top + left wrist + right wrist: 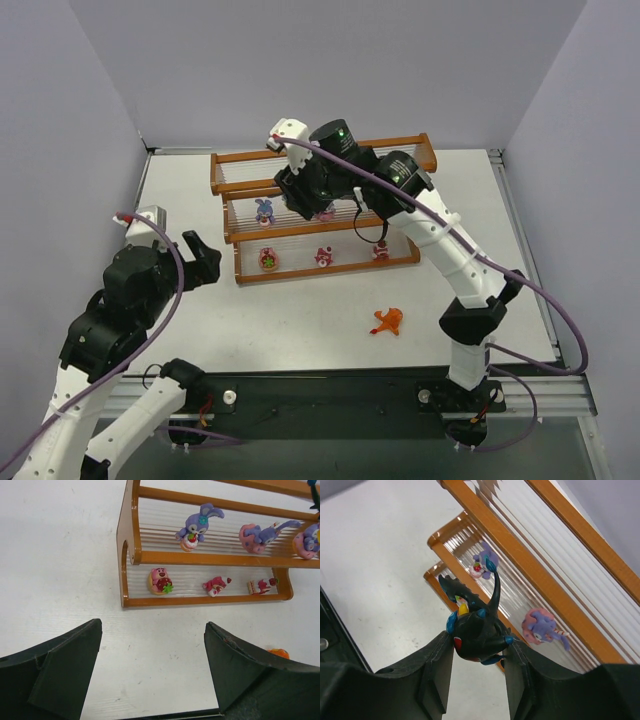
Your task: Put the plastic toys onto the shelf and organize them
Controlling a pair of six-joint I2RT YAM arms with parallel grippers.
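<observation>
Robot lab test cell: plain grey walls [330, 60] enclosing white table [300, 320], dark mounting plate [330, 390] at near edge.

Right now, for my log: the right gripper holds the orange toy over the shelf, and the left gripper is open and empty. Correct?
No: the right wrist view shows the right gripper holding the black winged toy; the orange toy lies on the table. The rest holds: over the shelf, left gripper open, empty.

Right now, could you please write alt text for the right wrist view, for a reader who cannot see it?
The right gripper is shut on a black winged toy, with the shelf beyond. On the shelf's pale rods are two purple long-eared toys, one upright and one lying down.
</observation>
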